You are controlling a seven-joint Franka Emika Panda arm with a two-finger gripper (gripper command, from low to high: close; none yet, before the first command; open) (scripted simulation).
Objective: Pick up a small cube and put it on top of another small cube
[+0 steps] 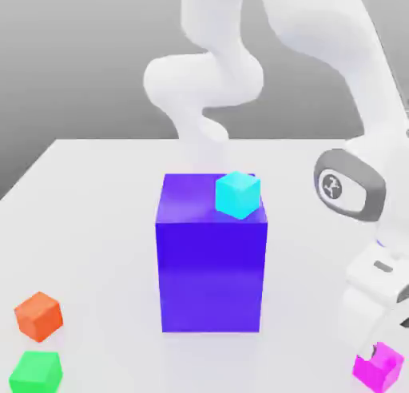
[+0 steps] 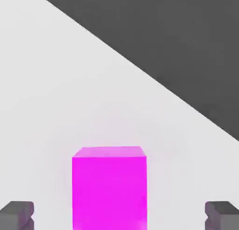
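Your jaws [image 2: 119, 215] are open and straddle the small magenta cube [image 2: 109, 187]: the hand view shows one dark fingertip [image 2: 17, 214] on each side of it, with clear gaps, nothing clamped yet. The cube sits on the white bench [image 1: 96, 224], at the near edge toward the exterior view's right, well apart from the big blue-violet block [image 1: 212, 263] in the middle. The step in hand looks like the grasp. Keep the cube centred between the tips, get low enough that the pads meet its side faces rather than its top edge, close squarely, then lift straight up before you travel. The cube looks slightly off-centre in the hand view, so expect a small nudge as you close. The hand view gives you that finger-to-cube alignment, which the exterior view shows only in part. The exterior view gives you the layout: a small cyan cube [image 1: 238, 195] on top of the blue-violet block near its corner, plus an orange cube [image 1: 38, 315] and a green cube [image 1: 36, 372] at the exterior view's left. Which small cube is the target is your call.
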